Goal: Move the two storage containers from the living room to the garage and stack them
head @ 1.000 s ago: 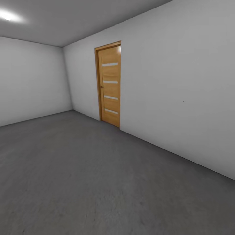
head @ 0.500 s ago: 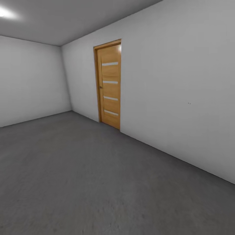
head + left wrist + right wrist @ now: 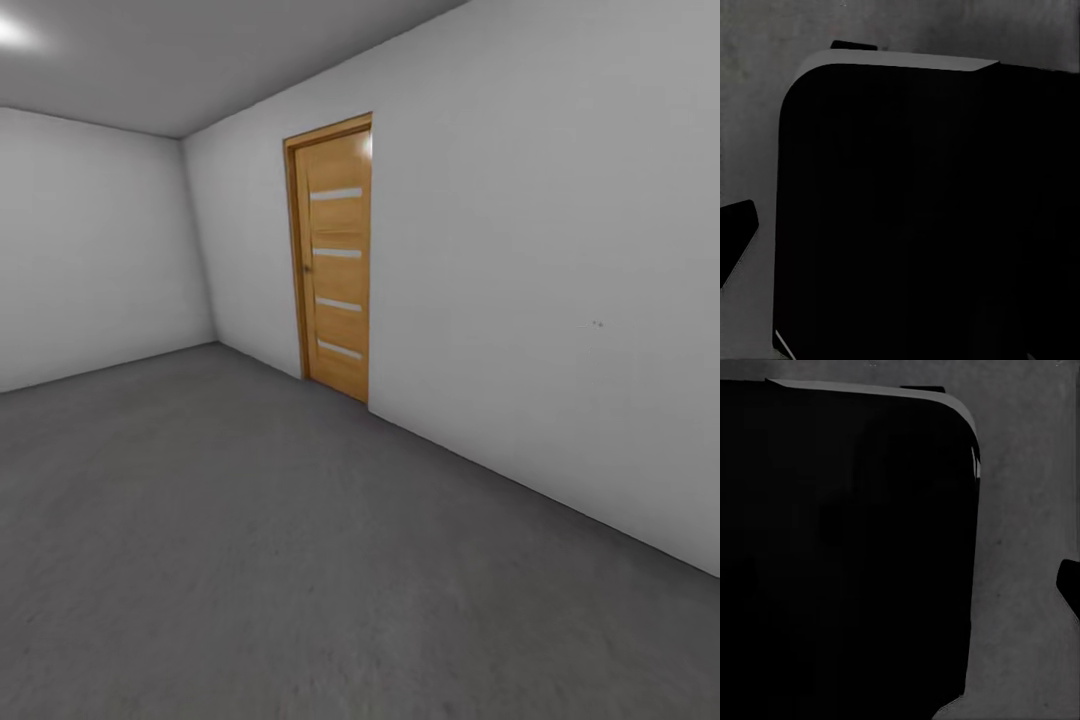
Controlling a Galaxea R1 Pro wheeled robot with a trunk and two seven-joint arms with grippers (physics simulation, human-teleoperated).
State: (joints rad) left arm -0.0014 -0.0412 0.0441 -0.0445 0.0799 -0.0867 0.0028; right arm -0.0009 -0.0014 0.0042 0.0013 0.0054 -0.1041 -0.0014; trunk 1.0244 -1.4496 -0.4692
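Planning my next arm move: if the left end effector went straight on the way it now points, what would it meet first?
Likely the big black rounded body, seemingly part of the robot itself, with the dark grey floor beyond it. Depth is unclear.

Wood door (image 3: pixel 335 255) handle too small to tell, large black rounded body (image 3: pixel 915 217) hiding most of floor (image 3: pixel 750 135) in both wrist views

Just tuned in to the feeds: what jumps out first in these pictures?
The wooden door with four pale horizontal slots stands out first, shut in the white wall right of the room's far corner. Below it spreads the dark grey floor, rough like concrete, under a grey ceiling. Both wrist views look down on that grey floor past a large black rounded shape, too dark to identify.
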